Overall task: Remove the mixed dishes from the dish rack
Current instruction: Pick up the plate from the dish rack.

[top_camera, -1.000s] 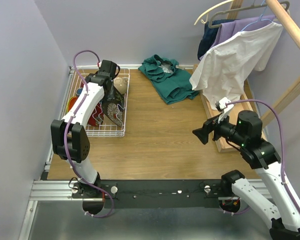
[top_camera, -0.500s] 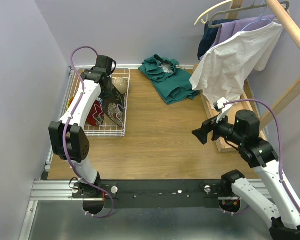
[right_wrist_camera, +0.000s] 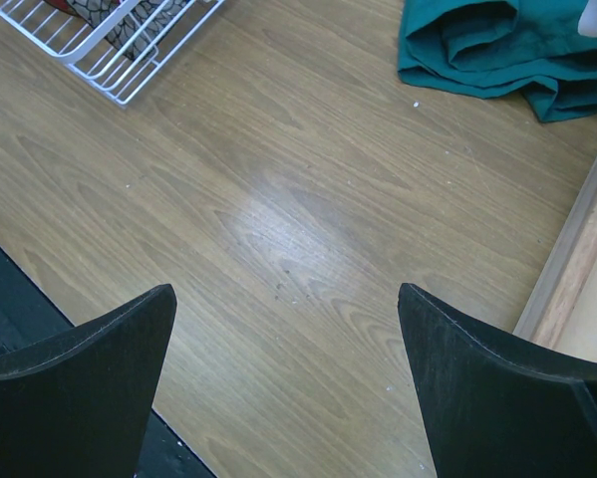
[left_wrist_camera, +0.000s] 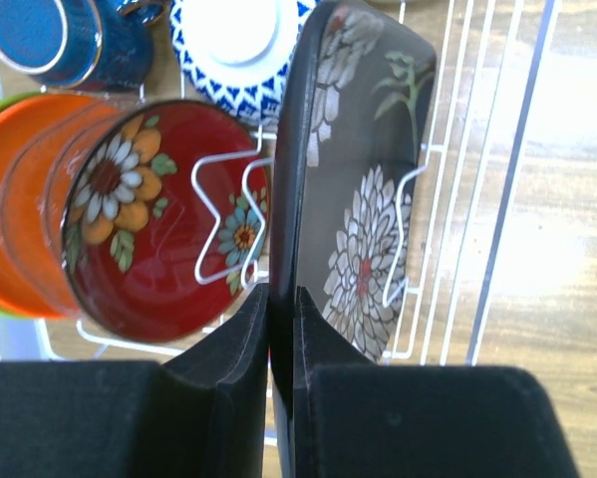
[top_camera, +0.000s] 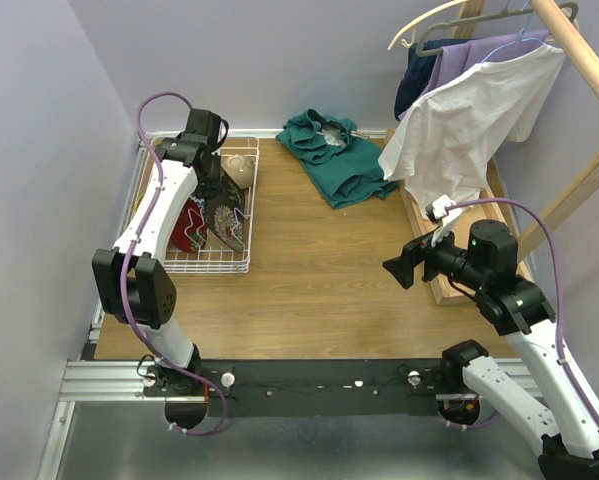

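In the dish rack (top_camera: 214,268) at far left, my left gripper (left_wrist_camera: 281,299) is clamped on the rim of the upright black floral plate (left_wrist_camera: 363,199). From above, my arm hides most dishes. My right gripper (right_wrist_camera: 285,294) hangs wide apart over the wooden table (top_camera: 319,270). Lilac walls (top_camera: 39,150) surround it.

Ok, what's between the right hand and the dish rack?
Nothing but bare wooden tabletop lies between the right hand and the dish rack; the top view shows it.
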